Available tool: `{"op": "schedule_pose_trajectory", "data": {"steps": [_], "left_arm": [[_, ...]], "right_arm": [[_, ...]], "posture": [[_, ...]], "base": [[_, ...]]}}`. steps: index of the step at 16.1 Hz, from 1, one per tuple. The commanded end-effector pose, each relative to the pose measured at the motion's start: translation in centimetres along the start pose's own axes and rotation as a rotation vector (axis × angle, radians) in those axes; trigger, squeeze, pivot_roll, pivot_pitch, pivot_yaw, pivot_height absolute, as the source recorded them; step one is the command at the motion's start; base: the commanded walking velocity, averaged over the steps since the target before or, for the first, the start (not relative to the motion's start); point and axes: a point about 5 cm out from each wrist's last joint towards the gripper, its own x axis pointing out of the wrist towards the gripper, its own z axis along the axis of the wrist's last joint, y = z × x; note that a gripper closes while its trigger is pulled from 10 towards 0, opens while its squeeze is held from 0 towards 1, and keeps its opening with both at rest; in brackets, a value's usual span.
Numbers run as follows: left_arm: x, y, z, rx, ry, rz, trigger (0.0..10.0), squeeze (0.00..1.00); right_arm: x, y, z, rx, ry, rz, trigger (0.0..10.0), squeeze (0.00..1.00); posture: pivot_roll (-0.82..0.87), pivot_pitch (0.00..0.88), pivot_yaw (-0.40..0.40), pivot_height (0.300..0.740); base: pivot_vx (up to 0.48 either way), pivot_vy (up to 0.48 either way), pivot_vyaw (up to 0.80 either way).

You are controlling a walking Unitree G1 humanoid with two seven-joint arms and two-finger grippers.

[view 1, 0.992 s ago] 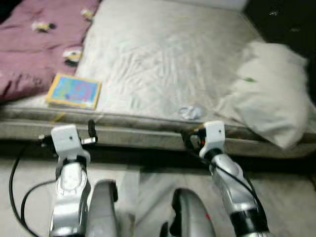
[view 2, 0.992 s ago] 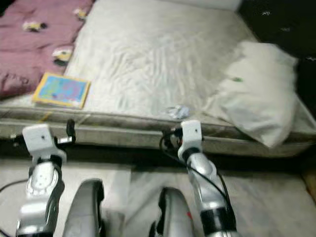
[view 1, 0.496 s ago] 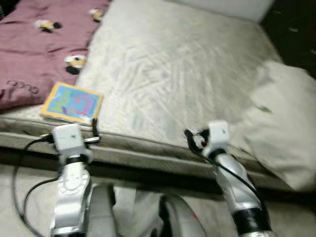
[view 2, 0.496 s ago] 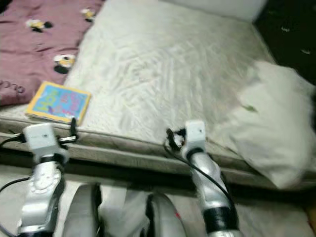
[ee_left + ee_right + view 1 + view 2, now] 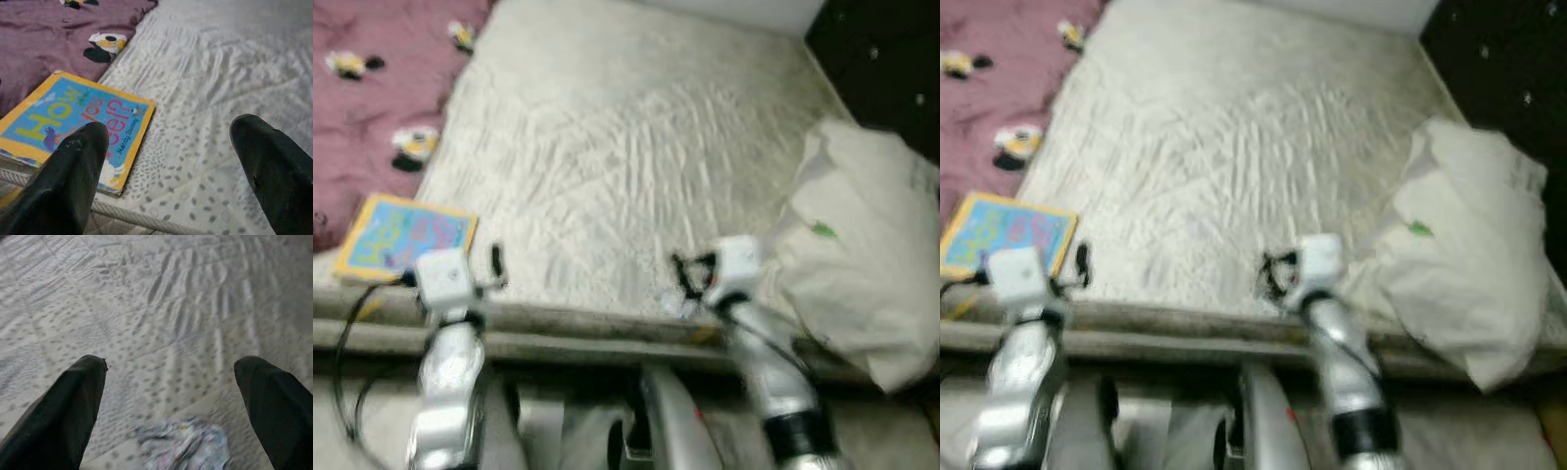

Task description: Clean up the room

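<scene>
Purple blanket (image 5: 372, 88) far left on the mattress (image 5: 636, 147), colourful book (image 5: 73, 122) flat near its front edge, left gripper (image 5: 171, 161) wide open and empty just beside it, right gripper (image 5: 171, 396) likewise spread, empty, above a crumpled wrapper (image 5: 183, 448), white pillow (image 5: 862, 255) far right.

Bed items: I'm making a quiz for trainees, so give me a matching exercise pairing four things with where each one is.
Things:
1. book
2. crumpled wrapper
3. pillow
4. purple blanket

Places:
A. far left of the mattress
B. right side of the mattress
C. below the open right gripper
D. near edge, by the left gripper

Pairs: 1-D, 2-C, 3-B, 4-A
</scene>
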Motion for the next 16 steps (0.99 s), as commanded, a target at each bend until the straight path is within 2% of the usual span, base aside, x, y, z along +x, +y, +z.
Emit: {"op": "schedule_pose_trajectory", "data": {"steps": [1,4,7,10,12,16], "left_arm": [[0.0,-0.7,0.0,-0.010,0.015,-0.029,10.0,0.00],[0.1,-0.4,0.1,-0.005,0.020,-0.030,10.0,0.00],[0.1,-0.2,0.3,0.000,0.020,-0.025,10.0,0.00],[-0.5,0.7,0.3,0.023,0.021,0.021,10.0,0.00],[-0.9,1.3,0.3,0.037,0.027,0.041,10.0,0.00],[-1.8,2.2,0.4,0.050,0.036,0.063,10.0,0.00]], "right_arm": [[-0.4,-1.6,-0.8,0.000,0.040,-0.055,10.0,0.00],[-0.3,-1.6,-0.7,0.010,0.037,-0.067,10.0,0.00],[-0.2,-1.5,-0.8,0.024,0.048,-0.070,10.0,0.00],[0.3,-0.4,-1.4,-0.002,0.095,-0.011,10.0,0.00],[0.6,0.6,-1.6,0.007,0.100,0.059,10.0,0.00],[1.0,1.8,-2.2,-0.013,0.135,0.110,10.0,0.00]], "posture": [[0.03,0.142,-0.150,0.591],[0.03,0.166,-0.146,0.591],[0.04,0.169,-0.145,0.591],[0.06,0.189,-0.143,0.591],[0.07,0.208,-0.141,0.571],[0.09,0.245,-0.140,0.526]], "base": [[0.000,0.000,-0.74],[0.000,0.000,-0.73],[0.000,0.000,0.00],[0.000,0.000,0.00],[0.000,0.000,0.00],[0.000,0.000,0.00]]}}
